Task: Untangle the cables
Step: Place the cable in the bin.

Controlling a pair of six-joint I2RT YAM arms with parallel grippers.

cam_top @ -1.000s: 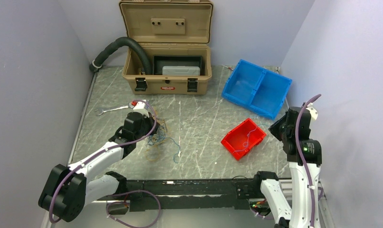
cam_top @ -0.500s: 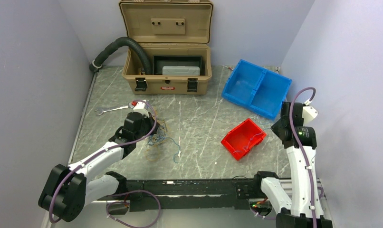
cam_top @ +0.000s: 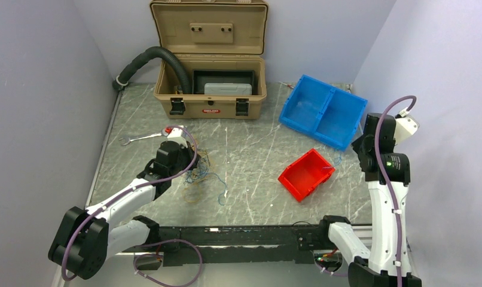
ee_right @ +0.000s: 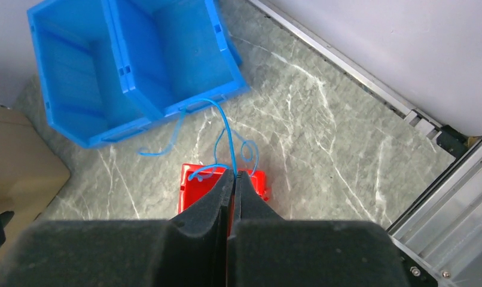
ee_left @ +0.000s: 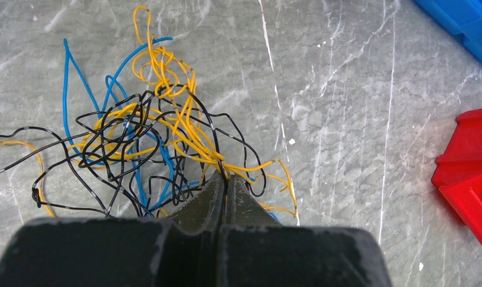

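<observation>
The cables (ee_left: 143, 137) are a loose tangle of thin blue, yellow-orange and black wires on the marble table, left of centre in the top view (cam_top: 198, 174). My left gripper (ee_left: 225, 179) is shut on yellow and black strands at the tangle's near edge; in the top view it (cam_top: 185, 166) sits at the tangle's left side. My right gripper (ee_right: 234, 174) is shut on a single blue wire (ee_right: 226, 134) that loops up from its tips, held above the red bin (ee_right: 194, 190). In the top view the right gripper (cam_top: 359, 149) is right of the red bin (cam_top: 306, 174), with the blue wire (cam_top: 336, 159) dangling.
A blue two-compartment bin (cam_top: 323, 111) stands at the back right, and shows in the right wrist view (ee_right: 131, 66). An open tan toolbox (cam_top: 210, 89) with a black corrugated hose (cam_top: 149, 58) is at the back. A wrench (cam_top: 140, 139) lies at the left. A metal rail (ee_right: 442, 197) edges the table's right side.
My right arm has swung right and up, drawing the blue wire out of the red bin towards the blue bin's corner. The left arm and the tangle have not moved.
</observation>
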